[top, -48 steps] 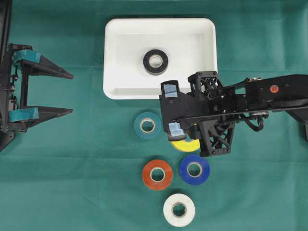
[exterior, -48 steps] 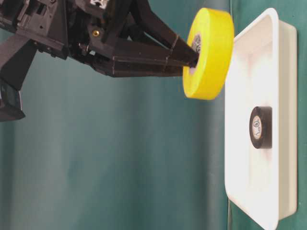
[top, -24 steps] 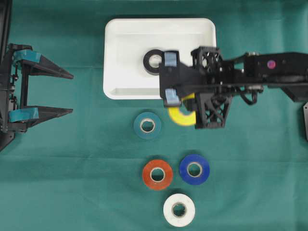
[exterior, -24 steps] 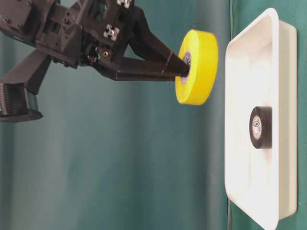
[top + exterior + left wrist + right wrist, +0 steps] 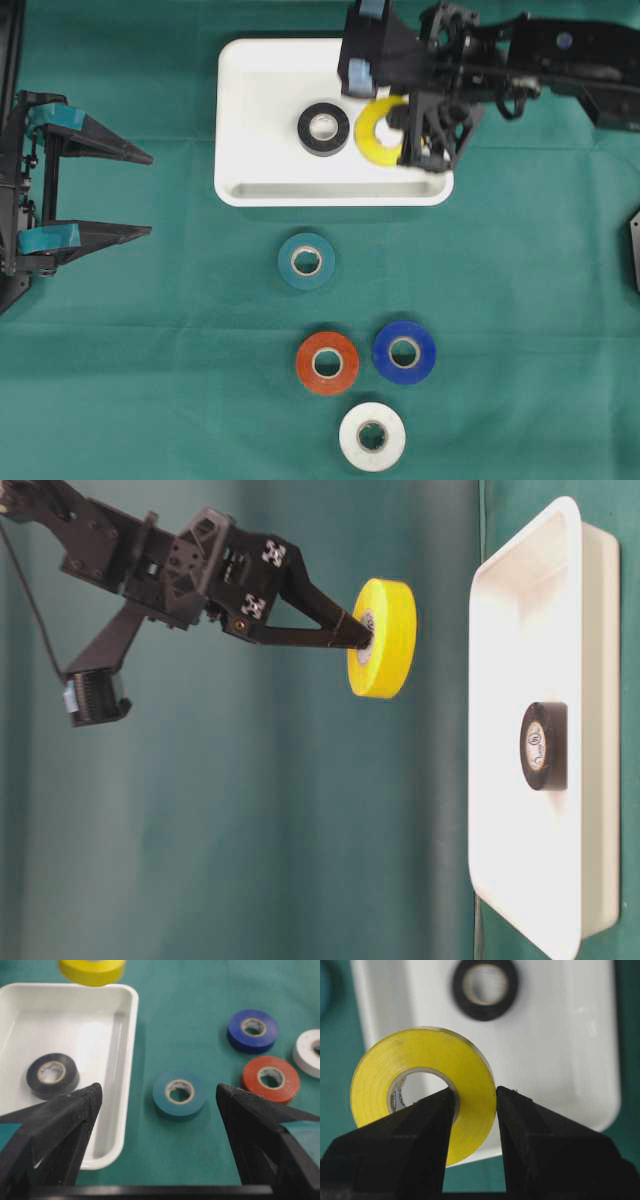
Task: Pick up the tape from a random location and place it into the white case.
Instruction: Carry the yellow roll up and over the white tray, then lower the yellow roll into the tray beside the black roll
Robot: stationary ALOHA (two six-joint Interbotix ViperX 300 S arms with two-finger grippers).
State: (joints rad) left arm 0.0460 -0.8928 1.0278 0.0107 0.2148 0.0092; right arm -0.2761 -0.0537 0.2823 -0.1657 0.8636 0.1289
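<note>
Across the whole overhead view we see a dark green cloth-covered table (image 5: 150, 350). Toward its far edge sits the white case (image 5: 260, 90), a shallow rectangular plastic tray with rounded corners and a raised rim.

We see the black right arm reaching in from the right side, its right gripper (image 5: 385, 110) above the case's right half. Its jaws are clenched on the wall of a yellow ring-shaped roll of tape (image 5: 427, 1095), one finger through the centre hole and the other outside the roll. From the table-level view we see the yellow roll (image 5: 382, 637) hanging in the air, apart from the case (image 5: 560, 540) and not touching it.

At the left edge we see the left gripper (image 5: 140, 195), its two black fingers spread wide apart and holding nothing.

Inside the case, a black roll of tape (image 5: 323, 128) lies flat near the middle.

On the cloth in front of the case lie four more rolls, all flat: a teal roll (image 5: 306, 261) nearest the case, then an orange-red roll (image 5: 327, 362) and a dark blue roll (image 5: 404, 352) side by side, and a white roll (image 5: 372, 436) nearest the front edge.
</note>
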